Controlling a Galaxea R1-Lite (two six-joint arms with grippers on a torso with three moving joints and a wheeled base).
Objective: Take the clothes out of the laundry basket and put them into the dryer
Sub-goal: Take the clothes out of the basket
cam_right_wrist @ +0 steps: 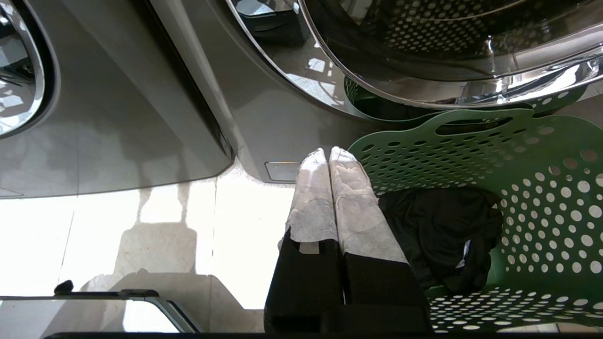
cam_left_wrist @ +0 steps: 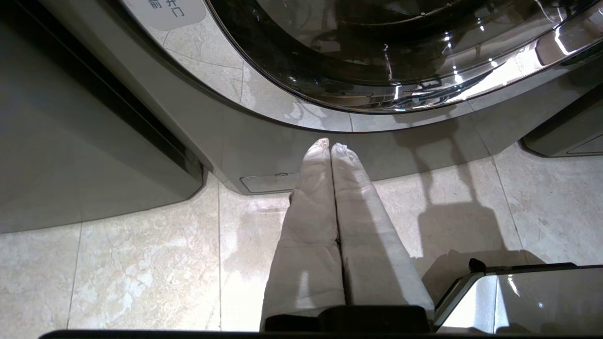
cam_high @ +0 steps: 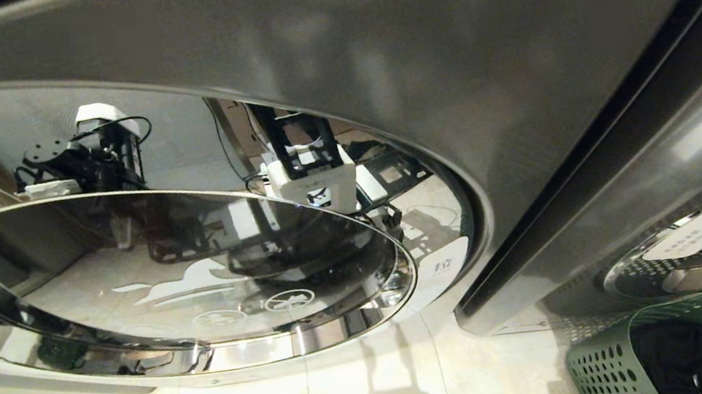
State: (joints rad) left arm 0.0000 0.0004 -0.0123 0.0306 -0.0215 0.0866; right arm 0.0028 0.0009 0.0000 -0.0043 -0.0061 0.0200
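The dark green perforated laundry basket (cam_right_wrist: 518, 155) sits on the floor at 5 o'clock in the head view, touching the grey dryer (cam_high: 691, 182) front; crumpled black clothes (cam_right_wrist: 443, 230) lie inside.

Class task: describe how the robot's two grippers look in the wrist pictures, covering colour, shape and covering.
Left gripper: two long, tapering fingers wrapped in pale grey-white fabric, on a black base. Right gripper: the same shape, white wrap on the outer part, bare black nearer the base.

White label with Chinese characters 开门 (cam_left_wrist: 166, 9) on the grey machine's front (cam_left_wrist: 264, 150)
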